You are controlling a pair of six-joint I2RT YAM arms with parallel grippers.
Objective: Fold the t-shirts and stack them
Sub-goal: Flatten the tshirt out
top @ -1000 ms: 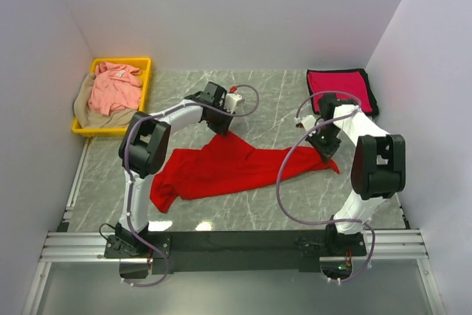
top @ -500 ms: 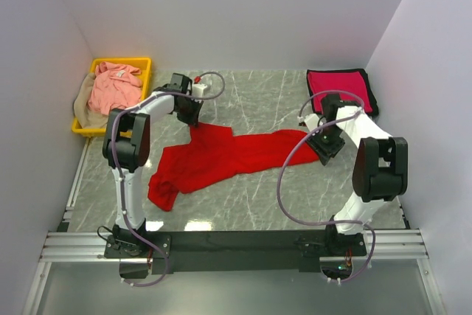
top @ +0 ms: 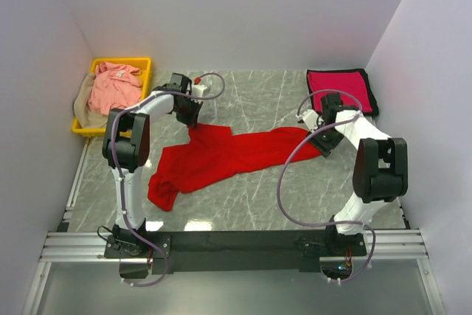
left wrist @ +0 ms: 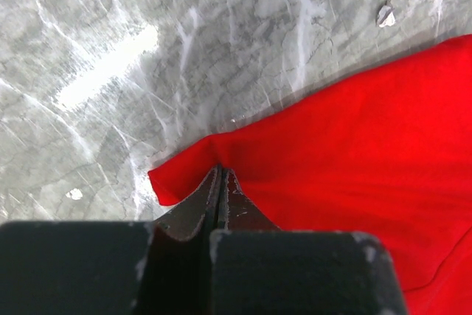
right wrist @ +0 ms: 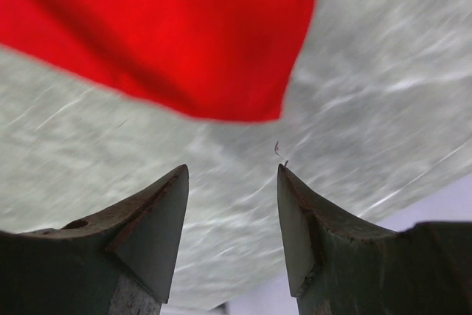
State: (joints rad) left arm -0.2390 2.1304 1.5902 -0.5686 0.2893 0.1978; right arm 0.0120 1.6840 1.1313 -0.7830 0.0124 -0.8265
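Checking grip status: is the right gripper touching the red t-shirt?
Apart. The right wrist view shows the right gripper open, with bare table between its fingertips and the red t-shirt's edge.

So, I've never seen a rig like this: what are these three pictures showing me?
Two robot arms, left arm and right arm, bolted to a table at its near edge. The wide picture is from a fixed camera above; the others from a camera on each wrist, looking past its fingers. A red t-shirt lies spread, a folded crimson t-shirt sits far right, and a yellow bin far left holds a pink shirt and a tan shirt. The left gripper pinches the red shirt's edge; the right gripper is open, empty.
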